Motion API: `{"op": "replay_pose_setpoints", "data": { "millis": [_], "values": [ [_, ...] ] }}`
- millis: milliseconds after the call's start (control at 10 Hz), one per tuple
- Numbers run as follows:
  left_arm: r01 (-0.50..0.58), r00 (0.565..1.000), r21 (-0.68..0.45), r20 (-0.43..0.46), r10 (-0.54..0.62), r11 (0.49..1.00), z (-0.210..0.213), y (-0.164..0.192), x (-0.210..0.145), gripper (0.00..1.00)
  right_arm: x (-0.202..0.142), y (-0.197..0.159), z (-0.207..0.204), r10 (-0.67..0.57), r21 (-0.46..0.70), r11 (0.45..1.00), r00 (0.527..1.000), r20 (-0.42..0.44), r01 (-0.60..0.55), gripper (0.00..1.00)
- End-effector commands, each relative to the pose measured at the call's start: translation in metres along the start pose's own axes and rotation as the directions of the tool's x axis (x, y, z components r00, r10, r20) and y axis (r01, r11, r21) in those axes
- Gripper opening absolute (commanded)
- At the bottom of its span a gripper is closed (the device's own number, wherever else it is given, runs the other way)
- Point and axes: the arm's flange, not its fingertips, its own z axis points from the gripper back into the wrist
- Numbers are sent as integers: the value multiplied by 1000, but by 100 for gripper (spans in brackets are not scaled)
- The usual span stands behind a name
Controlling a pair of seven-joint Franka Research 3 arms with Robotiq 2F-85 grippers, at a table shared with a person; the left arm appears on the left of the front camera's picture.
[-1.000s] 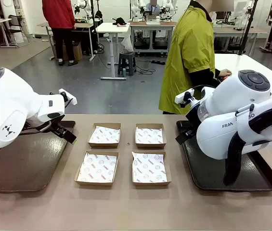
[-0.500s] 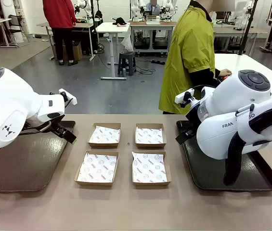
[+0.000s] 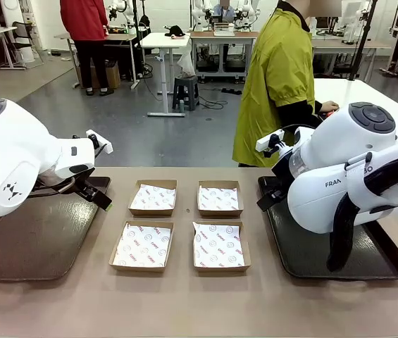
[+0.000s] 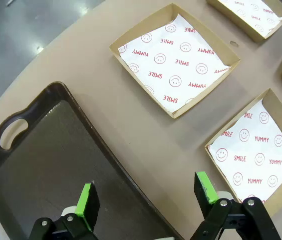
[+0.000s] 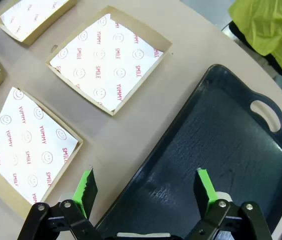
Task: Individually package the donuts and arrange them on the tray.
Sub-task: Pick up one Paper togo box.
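Left gripper: fingers spread wide, holding nothing, angled down over the inner edge of the left tray, left of the boxes.
Right gripper: equally wide and empty, over the right tray, at its inner rim, right of the boxes.
Box make: four shallow square cardboard trays, two-by-two, lined with red-printed white paper.
Tray make: dark textured plastic, rounded corners, handle cutouts.
Person: beyond the boxes, in a yellow-green jacket.

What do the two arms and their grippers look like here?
The left arm and right arm are bulky glossy white shells; the right carries dark lettering starting FRAN, a grey round joint cap and a thick black cable. The left gripper and right gripper are black, with bright green pads.
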Motion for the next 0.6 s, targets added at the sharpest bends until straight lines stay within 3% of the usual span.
{"op": "replay_pose_setpoints", "data": {
  "millis": [0, 100, 400, 500],
  "values": [
    [0, 1000, 0, 0, 0, 1000, 0, 0, 0, 100, 0, 0, 0, 0, 0, 1000, 1000, 0, 0, 100],
    [0, 1000, 0, 0, 0, 1000, 0, 0, 0, 100, 0, 0, 0, 0, 0, 1000, 1000, 0, 0, 100],
    [142, 990, 10, 22, -142, 990, 65, -17, -72, 100, -59, 15, 55, 21, 13, 1000, 990, -142, -20, 100],
    [153, 988, 1, -20, -153, 988, 81, -16, -92, 100, -80, 18, 80, 18, 6, 1000, 981, -194, -17, 100]
  ]
}}
